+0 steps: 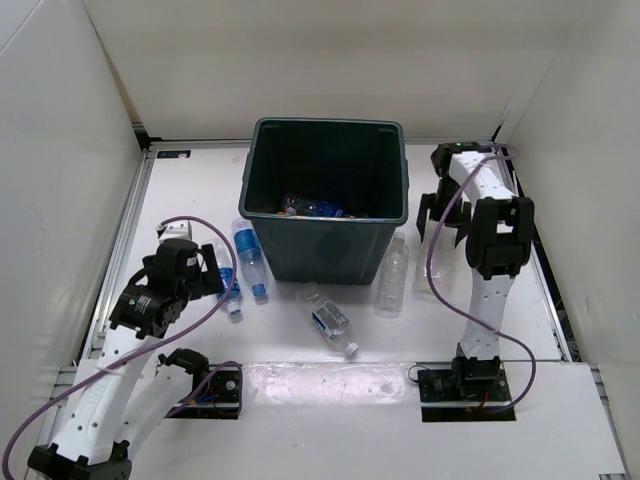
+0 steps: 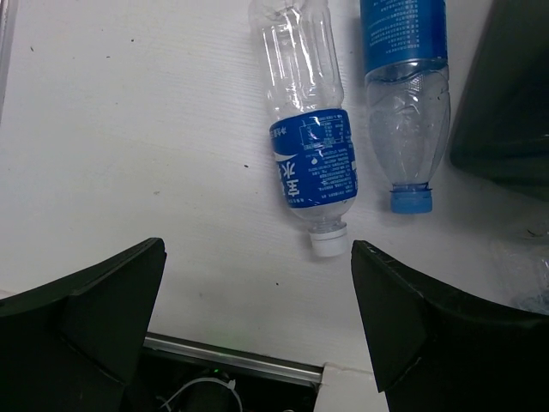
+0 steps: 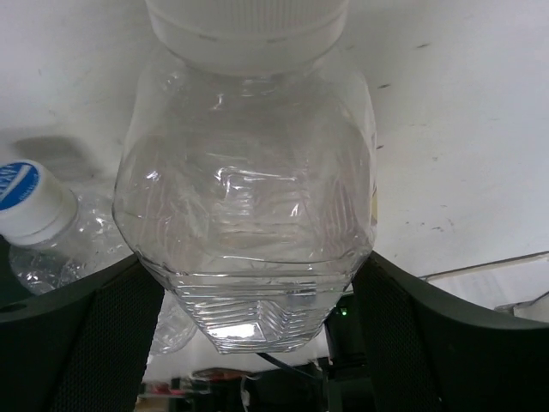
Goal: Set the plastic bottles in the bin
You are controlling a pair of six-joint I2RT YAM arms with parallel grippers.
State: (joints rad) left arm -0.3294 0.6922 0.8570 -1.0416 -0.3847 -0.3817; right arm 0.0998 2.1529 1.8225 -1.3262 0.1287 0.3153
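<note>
Bare white table [image 1: 190, 200] lies open left of the bin [image 1: 325, 240]; white walls [image 1: 60, 150] close 3 sides. A white-capped bottle [image 2: 313, 163] and a blue-capped bottle [image 2: 407, 103] lie ahead of the left gripper [image 2: 257, 247], which is spread wide and empty. The right gripper [image 3: 257, 266], wrist bent down, brackets the squarish bottle [image 3: 249, 197] right of the bin; it is gripping it.

White table [image 1: 190, 190], speckled with small dark marks, enclosed on three sides by plain white walls [image 1: 60, 140]. An aluminium rail [image 1: 118, 240] borders its left edge; a glossy white board [image 1: 340, 385] spans the near edge.
</note>
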